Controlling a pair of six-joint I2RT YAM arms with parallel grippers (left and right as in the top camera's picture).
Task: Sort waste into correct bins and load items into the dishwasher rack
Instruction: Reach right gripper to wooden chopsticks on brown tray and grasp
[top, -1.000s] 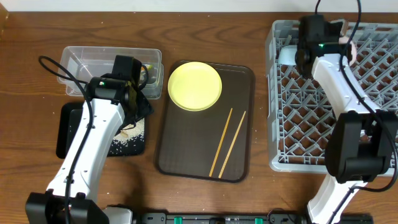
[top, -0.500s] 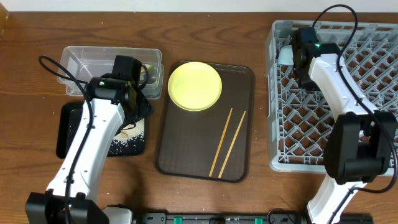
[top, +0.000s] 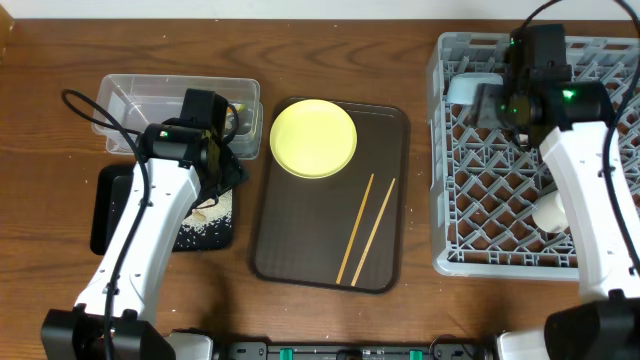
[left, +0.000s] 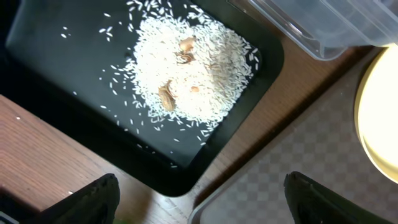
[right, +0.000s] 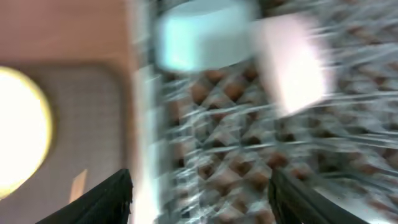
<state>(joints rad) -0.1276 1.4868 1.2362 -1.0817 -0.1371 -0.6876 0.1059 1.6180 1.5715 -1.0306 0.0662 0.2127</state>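
Note:
White rice grains (left: 186, 68) lie heaped on the black tray (left: 56, 43), next to the clear tub (top: 130, 100). My left gripper (left: 202, 208) hangs open and empty above the black tray's corner. The yellow plate (top: 313, 138) and the chopsticks (top: 365, 230) rest on the brown serving tray (top: 300, 250). In the grey dishwasher rack (top: 500, 230) sit the light blue bowl (right: 205, 37), a pale cup (right: 292, 62) and a white bowl (top: 548, 210). Over the rack's left part, my right gripper (right: 205, 199) is open with nothing between its fingers; its view is blurred.
Part of a green wrapper (top: 238, 115) shows in the clear tub beside my left arm. Bare wooden table (top: 60, 60) surrounds the bins. The rack's wall (top: 437, 200) stands just right of the brown tray.
My right gripper has opened, and its arm has swung right over the rack, uncovering the white bowl. The left arm has stayed in place.

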